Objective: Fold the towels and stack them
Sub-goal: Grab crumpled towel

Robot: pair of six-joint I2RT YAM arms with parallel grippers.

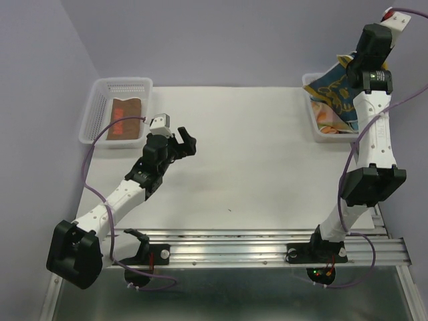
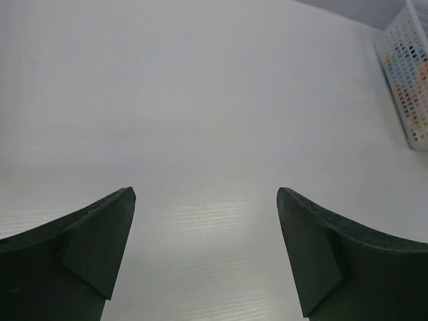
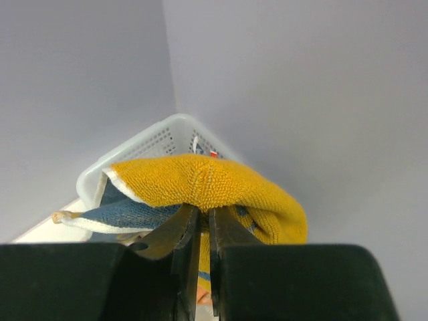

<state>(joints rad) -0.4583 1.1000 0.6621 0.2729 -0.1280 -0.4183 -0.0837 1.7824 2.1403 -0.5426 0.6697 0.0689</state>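
Note:
My right gripper is shut on a towel that is mustard yellow on one side and blue with a white edge on the other. The towel hangs lifted above the right white mesh basket. From above, it shows as blue with yellow pattern. More towels, one of them orange, lie in that basket. A folded brown towel lies in the left mesh basket. My left gripper hovers open over the bare white table, right of that basket, with nothing between its fingers.
The white table top runs between the two baskets. The right basket shows far off in the left wrist view. Purple walls close in behind and at both sides. The arms' rail runs along the near edge.

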